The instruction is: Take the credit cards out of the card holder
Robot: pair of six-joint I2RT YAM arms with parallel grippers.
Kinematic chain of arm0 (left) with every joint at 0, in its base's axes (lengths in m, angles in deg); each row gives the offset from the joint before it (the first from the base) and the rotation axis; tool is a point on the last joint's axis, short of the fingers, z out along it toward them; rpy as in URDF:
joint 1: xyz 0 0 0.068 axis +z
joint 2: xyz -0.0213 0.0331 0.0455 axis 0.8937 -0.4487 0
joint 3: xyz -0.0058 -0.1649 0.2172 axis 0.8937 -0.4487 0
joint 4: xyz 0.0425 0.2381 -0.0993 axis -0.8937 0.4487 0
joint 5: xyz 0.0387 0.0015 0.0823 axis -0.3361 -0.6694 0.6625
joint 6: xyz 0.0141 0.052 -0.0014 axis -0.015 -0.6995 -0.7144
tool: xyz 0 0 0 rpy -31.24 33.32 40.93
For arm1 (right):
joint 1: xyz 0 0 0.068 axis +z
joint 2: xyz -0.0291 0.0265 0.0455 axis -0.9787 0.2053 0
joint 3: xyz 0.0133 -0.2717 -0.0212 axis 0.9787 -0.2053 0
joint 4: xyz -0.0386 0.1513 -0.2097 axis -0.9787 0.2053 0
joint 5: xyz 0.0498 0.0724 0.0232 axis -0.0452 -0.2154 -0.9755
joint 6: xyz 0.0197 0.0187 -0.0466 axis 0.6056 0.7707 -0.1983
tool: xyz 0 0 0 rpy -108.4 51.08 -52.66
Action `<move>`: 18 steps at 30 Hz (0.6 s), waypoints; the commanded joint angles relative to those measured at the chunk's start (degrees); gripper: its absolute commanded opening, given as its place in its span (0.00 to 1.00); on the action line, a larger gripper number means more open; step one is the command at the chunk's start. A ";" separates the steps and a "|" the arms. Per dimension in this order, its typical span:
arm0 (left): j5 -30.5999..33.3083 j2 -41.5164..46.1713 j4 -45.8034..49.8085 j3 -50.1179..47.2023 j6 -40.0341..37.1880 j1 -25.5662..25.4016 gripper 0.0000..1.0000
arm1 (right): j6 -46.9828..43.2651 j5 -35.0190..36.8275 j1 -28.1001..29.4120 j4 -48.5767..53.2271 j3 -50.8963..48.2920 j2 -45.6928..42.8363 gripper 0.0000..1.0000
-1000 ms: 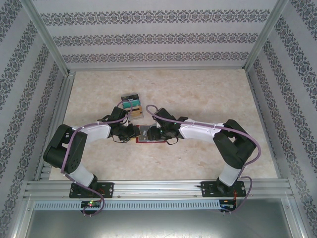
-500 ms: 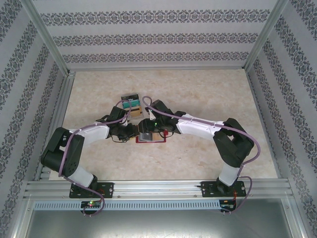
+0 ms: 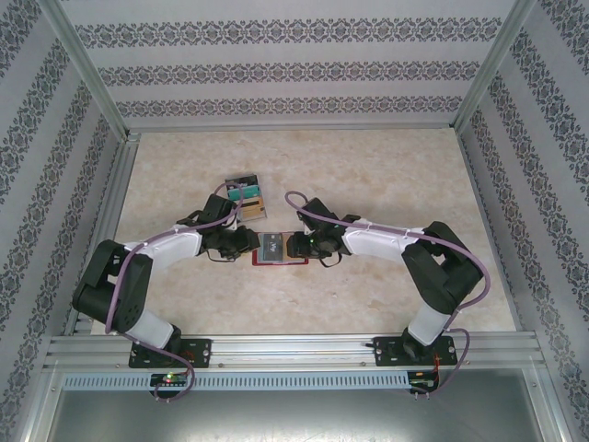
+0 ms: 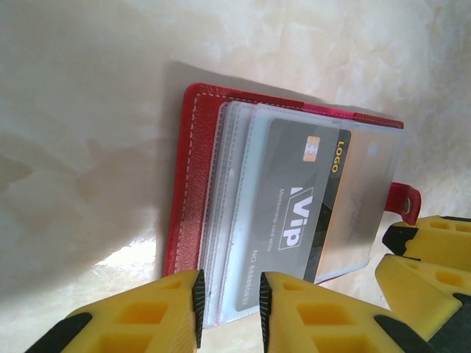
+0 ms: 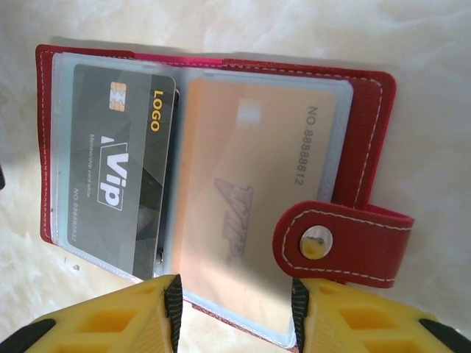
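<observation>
Pale marbled table [image 3: 386,175], with patterned grey wallpaper [image 3: 294,69] on three sides. The red card holder [image 3: 279,250] lies open between both hands. Its grey card [image 5: 118,176] reads "LOGO" and "ViP", and its orange card [image 5: 250,184] reads "NO.88888812". The left hand [image 4: 230,301] straddles the clear sleeve edges and the right hand [image 5: 234,309] the orange card's sleeve. Whether either pinches, I cannot tell.
</observation>
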 commanded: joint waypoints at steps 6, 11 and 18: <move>-1.05 -2.85 -0.55 0.35 -0.81 -1.06 0.28 | 0.09 1.60 0.06 0.83 0.47 1.51 0.46; -0.85 -3.33 -0.77 0.10 -0.73 -1.17 0.28 | -0.47 2.47 0.04 1.90 0.09 1.08 0.46; -1.05 -3.84 -1.17 -0.13 -0.60 -1.45 0.28 | -0.06 0.25 0.47 -0.28 0.37 2.90 0.46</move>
